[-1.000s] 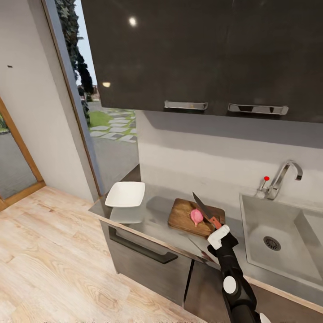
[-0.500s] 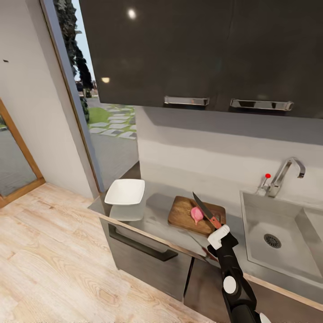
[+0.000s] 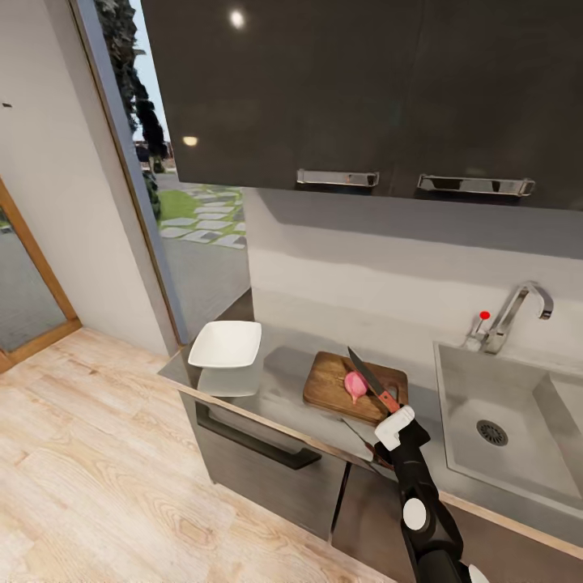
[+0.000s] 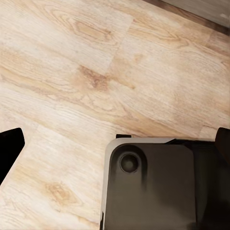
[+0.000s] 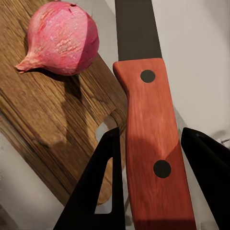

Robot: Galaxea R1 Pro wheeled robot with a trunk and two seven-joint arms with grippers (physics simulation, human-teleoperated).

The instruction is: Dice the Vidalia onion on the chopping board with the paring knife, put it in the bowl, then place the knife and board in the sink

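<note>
Onion [image 3: 355, 387], pink and whole, lies on the chopping board [image 3: 328, 387], which serves as the landmark on the grey countertop [image 3: 279, 387]. At the board's near corner on the sink side, the right gripper [image 3: 392, 410] holds the paring knife [image 3: 372, 380] by its red handle; the dark blade rises tilted over the board, passing just beside the onion on its sink side. In the right wrist view the handle [image 5: 151, 139] lies between the two dark fingers [image 5: 96, 191], narrowly parted around it, and the onion [image 5: 62, 38] sits ahead of them on the wood [image 5: 43, 105], beside the blade and apart from the fingers. The board's handle hole shows next to the nearer finger.

The sink [image 3: 502, 405] lies beyond the board's other end from the white bowl [image 3: 226, 344], which rests near the countertop's end. The faucet [image 3: 514, 312] stands behind the basin.

The left gripper [image 4: 115, 143] hangs over the wooden floor [image 4: 72, 72], its dark fingertips wide apart with nothing between them, above a dark part of the robot [image 4: 153, 187].
</note>
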